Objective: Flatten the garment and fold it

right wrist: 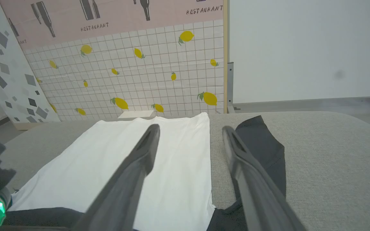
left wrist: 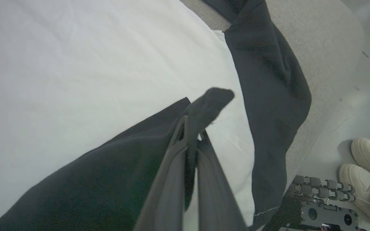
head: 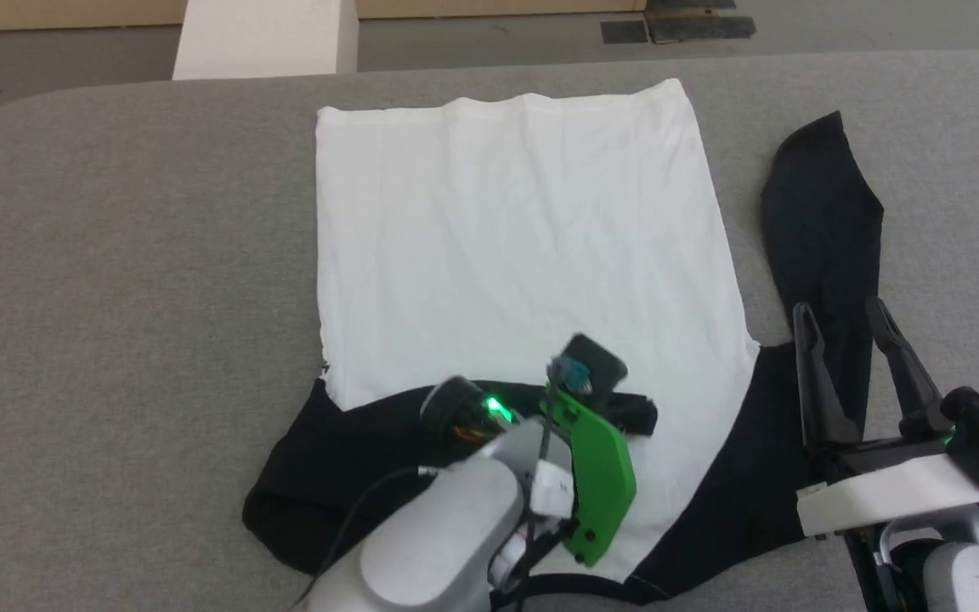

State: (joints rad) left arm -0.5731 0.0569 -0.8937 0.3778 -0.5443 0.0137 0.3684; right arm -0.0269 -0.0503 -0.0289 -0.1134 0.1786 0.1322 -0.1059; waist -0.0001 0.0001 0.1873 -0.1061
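The garment [head: 515, 246] lies spread in the middle of the grey table [head: 116, 255], its white body flat and its hem toward the far edge. Its left sleeve [head: 345, 459], black, lies across the near part of the white, the cuff pinched between the closed fingers of the left gripper [left wrist: 191, 134]. The right sleeve [head: 825, 212] trails toward the right edge. Over it hangs the right gripper [head: 838, 310], fingers wide apart, holding nothing.

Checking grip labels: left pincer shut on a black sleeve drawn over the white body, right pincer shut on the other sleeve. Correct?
No. The right wrist view shows the right pincer open, poised over the other sleeve without gripping it. The left pincer is shut on its black sleeve, as stated.
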